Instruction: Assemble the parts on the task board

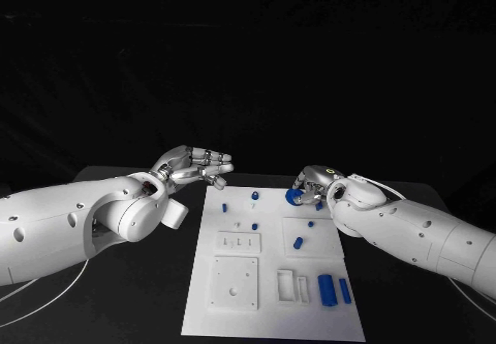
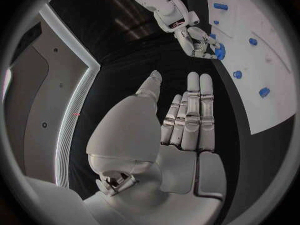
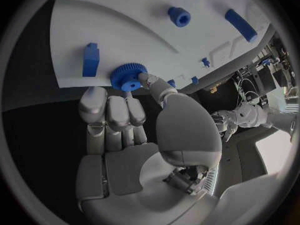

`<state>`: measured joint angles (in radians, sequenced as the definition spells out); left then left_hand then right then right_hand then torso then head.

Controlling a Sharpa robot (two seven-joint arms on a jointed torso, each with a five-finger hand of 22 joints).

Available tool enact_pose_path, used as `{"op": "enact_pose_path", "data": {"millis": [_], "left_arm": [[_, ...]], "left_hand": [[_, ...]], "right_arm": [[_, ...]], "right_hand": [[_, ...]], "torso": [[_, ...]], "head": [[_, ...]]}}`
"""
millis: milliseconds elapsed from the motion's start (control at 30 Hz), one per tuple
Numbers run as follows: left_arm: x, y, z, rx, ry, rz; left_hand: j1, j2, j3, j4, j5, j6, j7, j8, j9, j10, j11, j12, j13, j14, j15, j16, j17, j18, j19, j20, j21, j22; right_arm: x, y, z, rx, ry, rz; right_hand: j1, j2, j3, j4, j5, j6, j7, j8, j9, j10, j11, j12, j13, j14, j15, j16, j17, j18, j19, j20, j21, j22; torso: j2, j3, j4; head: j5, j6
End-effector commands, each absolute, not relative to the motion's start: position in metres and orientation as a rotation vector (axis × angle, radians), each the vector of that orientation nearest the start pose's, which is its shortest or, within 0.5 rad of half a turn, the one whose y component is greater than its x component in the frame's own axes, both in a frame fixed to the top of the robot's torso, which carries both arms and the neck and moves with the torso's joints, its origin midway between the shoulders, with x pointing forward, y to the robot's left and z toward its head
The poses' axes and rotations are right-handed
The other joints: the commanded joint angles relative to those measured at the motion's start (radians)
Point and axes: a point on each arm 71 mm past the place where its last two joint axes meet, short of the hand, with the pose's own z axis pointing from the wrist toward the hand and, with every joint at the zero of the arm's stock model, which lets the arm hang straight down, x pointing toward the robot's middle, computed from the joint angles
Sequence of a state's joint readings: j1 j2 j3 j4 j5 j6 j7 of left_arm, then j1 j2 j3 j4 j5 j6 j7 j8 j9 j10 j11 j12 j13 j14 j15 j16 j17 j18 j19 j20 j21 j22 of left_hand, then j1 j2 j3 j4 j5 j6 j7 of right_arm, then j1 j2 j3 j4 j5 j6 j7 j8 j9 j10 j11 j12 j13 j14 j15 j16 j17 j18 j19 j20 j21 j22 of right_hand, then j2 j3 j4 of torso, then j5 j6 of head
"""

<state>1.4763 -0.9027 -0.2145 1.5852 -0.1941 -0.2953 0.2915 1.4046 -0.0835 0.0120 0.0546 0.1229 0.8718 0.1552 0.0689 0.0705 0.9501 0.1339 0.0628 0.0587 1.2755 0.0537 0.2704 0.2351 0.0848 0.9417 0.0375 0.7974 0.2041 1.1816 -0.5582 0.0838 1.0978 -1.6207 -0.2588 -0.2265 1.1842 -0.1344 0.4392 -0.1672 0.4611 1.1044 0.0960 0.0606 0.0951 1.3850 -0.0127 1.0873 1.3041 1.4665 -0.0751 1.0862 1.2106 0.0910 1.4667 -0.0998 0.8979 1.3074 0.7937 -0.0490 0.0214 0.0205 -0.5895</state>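
Head view: a black bench (image 1: 124,301) carries the white task board (image 1: 271,315), a long plate whose long axis runs away from the robot. The left hand (image 1: 192,167) hovers off the board's far left corner, palm facing the robot, holding nothing, its fingers (image 2: 194,110) lying side by side with the thumb apart. The right hand (image 1: 314,185) is at the board's far right edge, where its fingers (image 3: 119,110) and thumb pinch a blue toothed gear (image 3: 129,77); from the right wrist the gear's round face is tilted up towards the camera, just at the board's rim. Near the robot, two blue bars (image 1: 335,289) lie side by side on the board, their long axes running along the board's length. Beside them sits a white tray (image 1: 292,285) with two slots, also lengthwise. Small blue pegs (image 1: 299,243) are scattered across the far half of the board; whether each stands or lies I cannot tell.
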Motion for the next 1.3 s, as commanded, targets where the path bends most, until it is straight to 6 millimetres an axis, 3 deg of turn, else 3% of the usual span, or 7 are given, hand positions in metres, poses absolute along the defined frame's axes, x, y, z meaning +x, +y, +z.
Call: {"op": "enact_pose_path", "data": {"millis": [33,267,700,1000,1300], "left_arm": [[0.495,0.217,-0.108,-0.747,1.541,-1.437],[0.495,0.218,-0.108,-0.749,1.539,-1.435],[0.494,0.217,-0.108,-0.748,1.541,-1.437],[0.494,0.215,-0.108,-0.746,1.545,-1.441],[0.494,0.213,-0.108,-0.743,1.548,-1.444]], "left_hand": [[-0.001,0.010,0.000,-0.003,-0.002,-0.004,0.000,-0.006,-0.002,0.000,0.001,-0.002,0.001,-0.002,0.003,-0.004,-0.002,0.012,-0.005,0.000,0.006,-0.002],[-0.001,0.010,0.000,-0.003,-0.002,-0.004,0.000,-0.006,-0.002,0.000,0.001,-0.002,0.001,-0.002,0.003,-0.004,-0.002,0.012,-0.005,0.000,0.006,-0.002],[0.000,0.009,0.002,-0.001,-0.003,-0.005,0.000,-0.006,-0.002,-0.001,0.002,-0.002,0.001,-0.003,0.003,-0.006,-0.003,0.012,-0.005,0.000,0.005,-0.004],[0.000,0.009,0.002,-0.001,-0.003,-0.005,0.000,-0.006,-0.002,-0.001,0.002,-0.002,0.001,-0.003,0.003,-0.006,-0.003,0.012,-0.005,0.000,0.005,-0.004],[0.000,0.009,0.002,-0.001,-0.003,-0.005,0.000,-0.006,-0.002,-0.001,0.002,-0.002,0.001,-0.003,0.003,-0.006,-0.003,0.012,-0.005,0.000,0.005,-0.004]], "right_arm": [[0.565,-0.184,-0.179,-0.105,1.601,0.340],[0.555,-0.169,-0.168,-0.134,1.551,0.381],[0.536,-0.124,-0.152,-0.216,1.468,0.474],[0.527,-0.089,-0.163,-0.294,1.462,0.510],[0.526,-0.071,-0.172,-0.329,1.462,0.520]], "right_hand": [[-0.009,-0.002,0.004,-0.002,0.005,0.014,-0.009,0.003,0.008,0.001,-0.007,-0.003,0.000,0.000,-0.009,-0.006,-0.001,-0.014,0.058,-0.005,-0.003,0.109],[-0.014,-0.008,0.000,0.003,-0.010,0.013,-0.010,0.002,0.007,0.004,-0.007,-0.004,0.001,0.000,-0.009,-0.007,-0.001,-0.014,0.058,-0.006,-0.002,0.109],[-0.010,-0.013,0.000,0.010,-0.018,0.012,-0.010,0.002,0.005,0.006,-0.007,-0.004,0.001,0.001,-0.009,-0.007,-0.002,-0.015,0.059,-0.006,0.004,0.111],[-0.008,-0.017,0.003,0.015,-0.024,0.008,-0.009,0.002,0.003,0.007,-0.006,-0.006,0.002,0.001,-0.008,-0.010,-0.005,-0.015,0.059,-0.005,0.003,0.110],[-0.007,-0.018,0.004,0.015,-0.026,0.006,-0.008,0.002,0.001,0.007,-0.005,-0.006,0.002,0.001,-0.008,-0.010,-0.006,-0.015,0.059,-0.005,0.003,0.110]], "torso": [[-0.001,-0.0008,0.0002],[-0.001,0.0004,-0.0020],[0.001,0.0002,0.0004],[0.003,0.0000,0.0035],[0.004,-0.0010,0.0033]], "head": [[0.002,0.000],[0.006,0.003],[0.013,0.005],[0.014,0.006],[0.017,0.003]]}}
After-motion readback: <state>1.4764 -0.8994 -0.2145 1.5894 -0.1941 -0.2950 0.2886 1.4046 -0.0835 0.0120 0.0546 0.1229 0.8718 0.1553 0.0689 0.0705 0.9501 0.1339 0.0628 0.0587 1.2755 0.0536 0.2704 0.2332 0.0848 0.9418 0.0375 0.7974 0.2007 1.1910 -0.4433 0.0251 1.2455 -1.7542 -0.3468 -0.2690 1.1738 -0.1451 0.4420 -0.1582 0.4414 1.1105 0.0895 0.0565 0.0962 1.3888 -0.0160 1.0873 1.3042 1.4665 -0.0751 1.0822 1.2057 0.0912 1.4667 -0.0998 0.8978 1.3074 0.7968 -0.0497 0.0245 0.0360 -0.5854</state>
